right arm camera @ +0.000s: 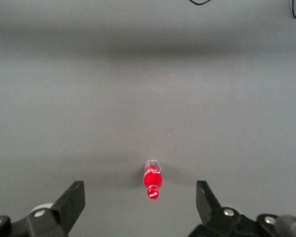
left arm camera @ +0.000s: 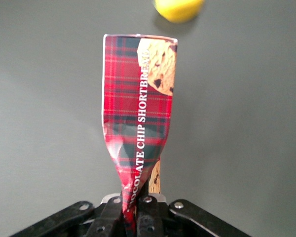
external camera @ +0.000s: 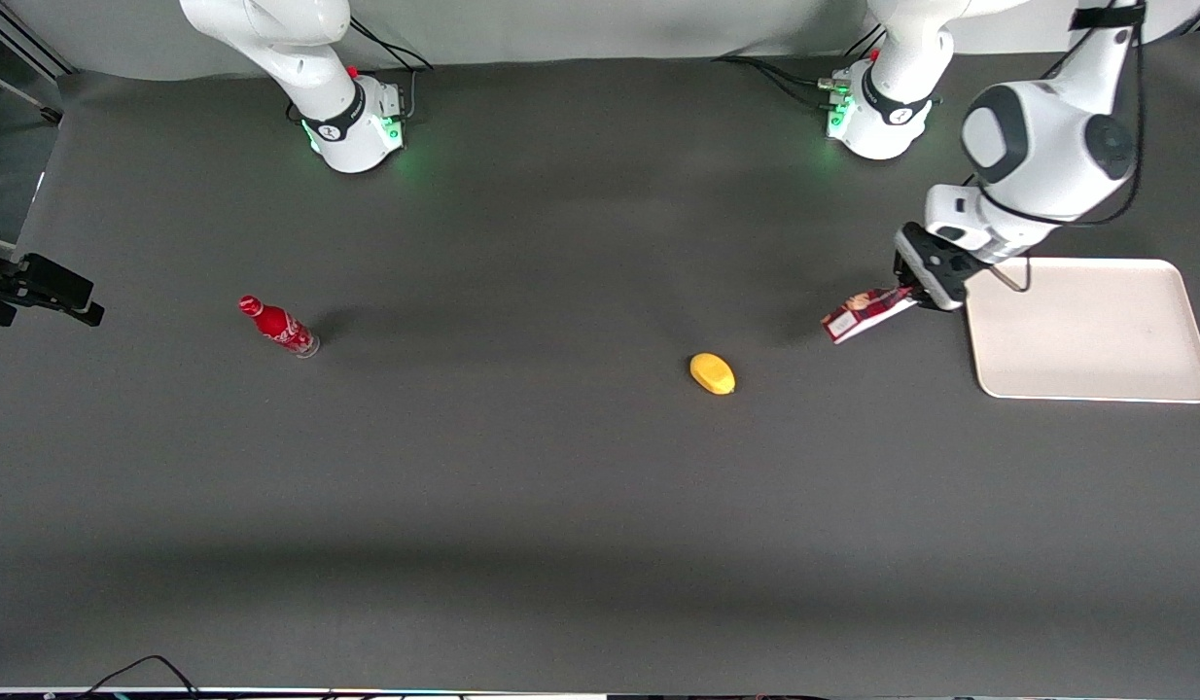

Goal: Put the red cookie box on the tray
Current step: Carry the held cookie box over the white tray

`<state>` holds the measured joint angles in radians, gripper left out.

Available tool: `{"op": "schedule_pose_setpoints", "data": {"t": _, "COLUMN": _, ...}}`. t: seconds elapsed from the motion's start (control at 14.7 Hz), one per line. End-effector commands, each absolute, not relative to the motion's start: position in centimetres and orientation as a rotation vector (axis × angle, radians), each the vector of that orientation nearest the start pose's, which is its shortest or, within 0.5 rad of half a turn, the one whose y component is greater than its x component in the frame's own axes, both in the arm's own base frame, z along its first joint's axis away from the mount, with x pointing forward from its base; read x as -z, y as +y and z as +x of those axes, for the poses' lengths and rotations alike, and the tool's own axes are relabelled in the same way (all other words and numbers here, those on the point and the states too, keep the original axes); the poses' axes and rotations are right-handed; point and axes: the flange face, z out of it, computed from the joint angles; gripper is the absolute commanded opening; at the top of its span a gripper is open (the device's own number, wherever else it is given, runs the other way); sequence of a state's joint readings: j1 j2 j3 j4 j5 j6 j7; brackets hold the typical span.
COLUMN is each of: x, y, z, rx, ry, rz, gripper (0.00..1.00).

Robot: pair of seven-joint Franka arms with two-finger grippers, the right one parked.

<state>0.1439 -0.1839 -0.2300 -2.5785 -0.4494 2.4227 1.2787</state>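
1. Just beside the tray's edge that faces the parked arm's end, the left gripper [external camera: 919,292] is hanging above the table, clenching one end of the red cookie box [external camera: 864,313] so hard the carton is crumpling between its fingers [left arm camera: 110,217].
2. The box's long axis is pointing away from the gripper, toward the lemon [external camera: 713,373].
3. The tray [external camera: 1086,335] is lying the reverse way, so the carry is probably heading there.

Just a big dark grey matte tabletop [external camera: 522,506], with a pale wall or backdrop [external camera: 600,29] along its top edge and soft, even lighting.
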Motion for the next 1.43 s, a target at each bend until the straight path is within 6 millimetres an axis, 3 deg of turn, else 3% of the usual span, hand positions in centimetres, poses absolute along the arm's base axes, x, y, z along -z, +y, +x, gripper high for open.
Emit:
{"op": "schedule_pose_setpoints", "data": {"t": 0.0, "x": -40.9, "y": 0.8, "z": 48.3, "rx": 0.294, "ry": 1.378, "rz": -3.046, "gripper": 0.0}}
{"op": "schedule_pose_setpoints", "data": {"t": 0.34, "x": -52.8, "y": 7.2, "z": 53.2, "rx": 0.12, "ry": 0.934, "rz": -3.141, "gripper": 0.0}}
{"op": "schedule_pose_setpoints", "data": {"t": 0.54, "x": -56.1, "y": 13.8, "z": 54.4, "rx": 0.139, "ry": 0.724, "rz": -3.11, "gripper": 0.0}}
{"op": "schedule_pose_setpoints", "data": {"t": 0.75, "x": -55.5, "y": 21.0, "z": 53.8, "rx": 0.151, "ry": 0.523, "rz": -3.127, "gripper": 0.0}}
{"op": "schedule_pose_setpoints", "data": {"t": 0.95, "x": -52.9, "y": 27.0, "z": 52.2, "rx": 0.089, "ry": 0.257, "rz": -3.174, "gripper": 0.0}}
{"op": "schedule_pose_setpoints", "data": {"t": 1.15, "x": -49.4, "y": 34.0, "z": 50.0, "rx": 0.077, "ry": 0.056, "rz": -3.173, "gripper": 0.0}}
{"op": "schedule_pose_setpoints", "data": {"t": 1.36, "x": -44.8, "y": 39.3, "z": 48.1, "rx": 0.051, "ry": -0.035, "rz": -3.164, "gripper": 0.0}}
